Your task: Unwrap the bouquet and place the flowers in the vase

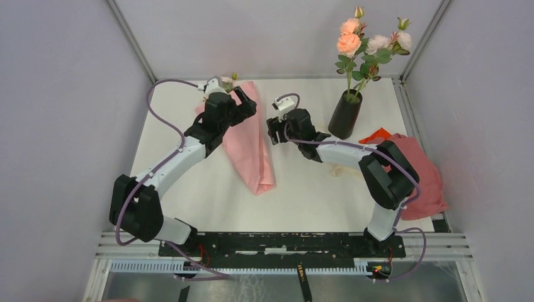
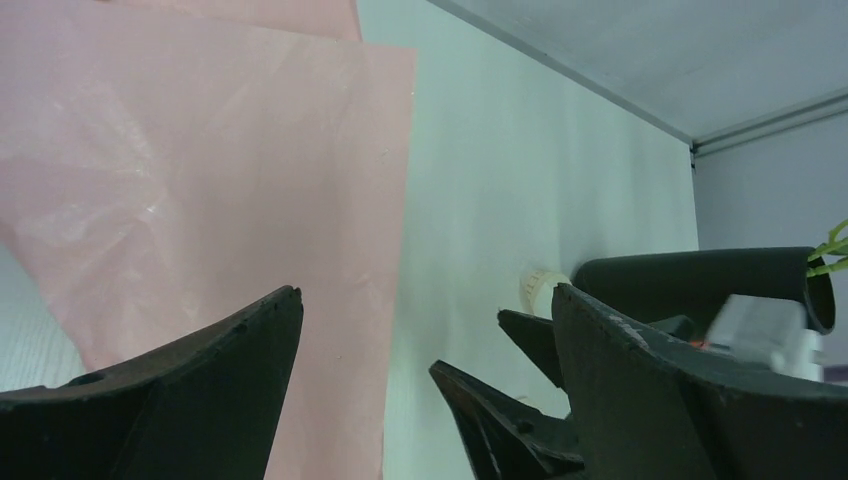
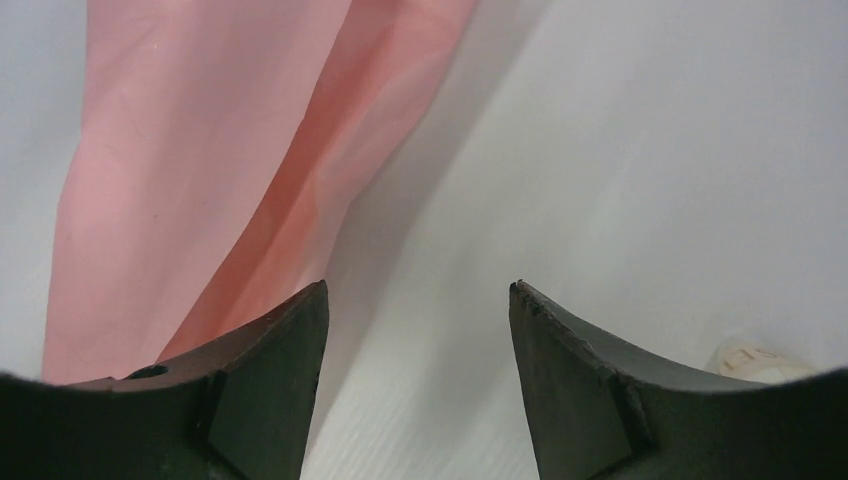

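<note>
**Top view.** The bouquet (image 1: pixel 255 148) lies on the white surface (image 1: pixel 315 195) left of centre. It is a long cone of light pink paper, with its narrow end toward the arm bases and its wide end at the far edge. A small rose bud (image 1: pixel 227 80) with leaves peeks out at the wide end. The left fingers (image 1: pixel 244 106) are over that wide end; from here I cannot tell whether they touch the paper. The right fingers (image 1: pixel 273 133) sit between the paper and the vase (image 1: pixel 345 116). The vase stands upright at the far right and holds the flowers (image 1: pixel 365 44), peach, pink and cream. A darker pink cloth (image 1: pixel 425 170) with an orange piece (image 1: pixel 376 134) lies at the right edge. A small cream object (image 1: pixel 340 170) shows just below the right forearm.

**Left wrist.** Here the left fingers are clearly spread wide, with nothing between them. Flat pink paper fills the left half of the view, above the left fingertip. At the right, the vase's black body (image 2: pixel 700 280) shows, with green stems at its mouth. The right arm's dark fingers are in front of the vase.

**Right wrist.** These fingers are also spread, with only bare surface between them. Folds of the pink paper lie beyond the left fingertip. The cream object (image 3: pixel 755 360) shows at the lower right, partly hidden by the other finger.
</note>
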Controlling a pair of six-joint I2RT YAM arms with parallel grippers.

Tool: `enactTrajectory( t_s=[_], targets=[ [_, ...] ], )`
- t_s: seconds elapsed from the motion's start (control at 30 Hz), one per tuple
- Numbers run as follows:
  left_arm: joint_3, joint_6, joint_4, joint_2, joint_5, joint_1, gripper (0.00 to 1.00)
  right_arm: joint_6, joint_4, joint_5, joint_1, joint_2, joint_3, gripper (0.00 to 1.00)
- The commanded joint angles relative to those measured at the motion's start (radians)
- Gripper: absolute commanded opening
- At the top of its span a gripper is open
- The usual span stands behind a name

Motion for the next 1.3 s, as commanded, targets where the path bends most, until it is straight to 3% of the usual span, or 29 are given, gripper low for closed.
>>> enactTrajectory(
  t_s=[0.0,0.2,0.33,0.5,0.73,0.83,1.0,1.1,1.27],
  targets=[
    [0.012,-0.012,-0.073,-0.122,-0.221,-0.024,1.0,0.015,0.028,-0.036,0.044,0.066,0.075,0.72],
    [0.034,-0.066,-0.207,-0.225,-0.479,-0.025,1.0,0.003,0.002,-0.059,0.204,0.134,0.166,0.71],
    [0.061,-0.094,-0.269,-0.226,-0.538,-0.024,1.0,0.002,-0.006,-0.08,0.28,0.156,0.217,0.72],
    [0.059,-0.124,-0.287,-0.229,-0.584,-0.025,1.0,-0.008,0.009,-0.059,0.294,0.029,0.144,0.72],
    [0.103,-0.071,-0.204,-0.146,-0.427,-0.03,1.0,-0.011,0.037,0.048,0.253,-0.207,-0.009,0.71],
    [0.175,-0.006,-0.172,-0.03,-0.328,-0.05,1.0,-0.015,0.042,0.1,0.231,-0.291,-0.07,0.7],
    [0.315,0.023,-0.261,0.178,-0.241,-0.091,1.0,-0.033,0.02,0.124,0.194,-0.336,-0.122,0.7],
    [0.244,-0.022,-0.256,0.22,-0.214,-0.092,1.0,-0.034,-0.001,0.105,0.184,-0.29,-0.119,0.69],
    [0.054,-0.083,-0.218,0.148,-0.274,-0.092,1.0,-0.013,0.016,0.036,0.184,-0.174,-0.085,0.7]
  ],
)
